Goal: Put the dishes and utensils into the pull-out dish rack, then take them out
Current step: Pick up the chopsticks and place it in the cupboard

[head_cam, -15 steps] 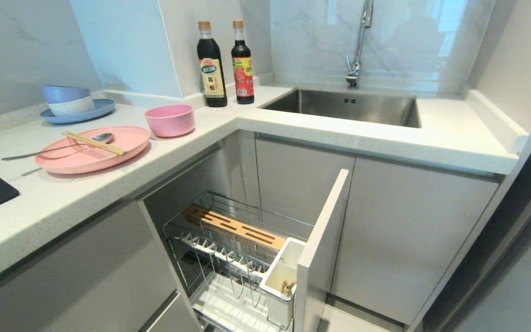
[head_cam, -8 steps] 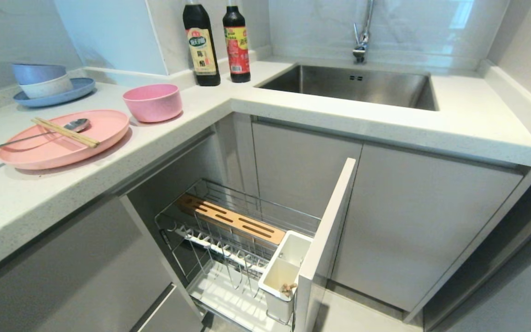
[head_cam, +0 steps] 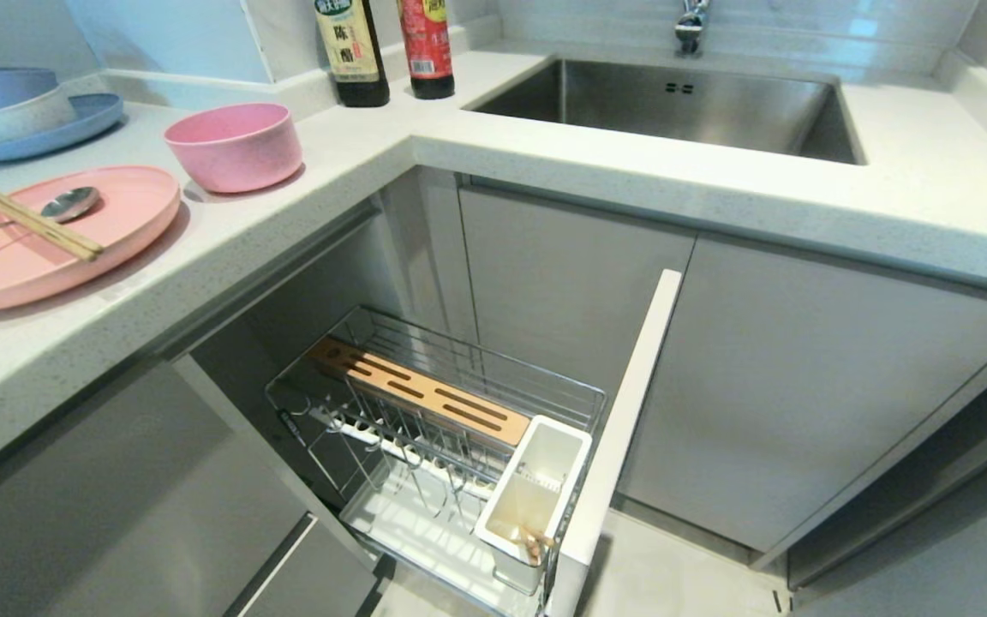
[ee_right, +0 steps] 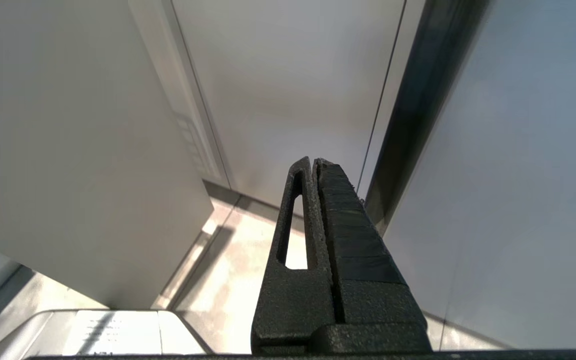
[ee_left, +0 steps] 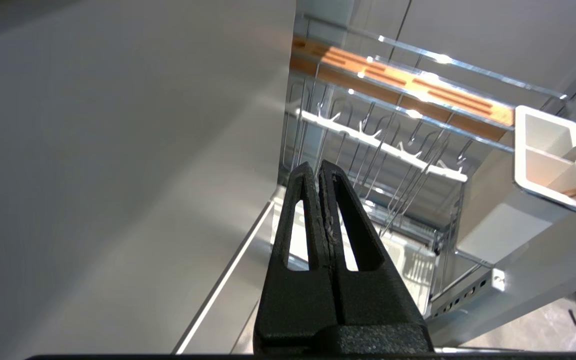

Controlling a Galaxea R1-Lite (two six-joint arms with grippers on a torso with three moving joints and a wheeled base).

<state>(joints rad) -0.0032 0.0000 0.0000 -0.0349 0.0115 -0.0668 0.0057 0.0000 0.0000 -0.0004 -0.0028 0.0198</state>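
Below the counter edge, pull-out dish rack (head_cam: 425, 446) extended, left claw (ee_left: 318, 172) closed beside it.

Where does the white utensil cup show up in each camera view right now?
Head view: white utensil cup at lower centre, at the rack's front corner beside the drawer front.
Left wrist view: cup at right edge.
Right wrist view: not in it.
Shared landmark: slotted wooden strip behind the cup.

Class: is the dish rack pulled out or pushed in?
Pulled out: the dish rack stands clear of the cabinet, its white front panel swung forward.
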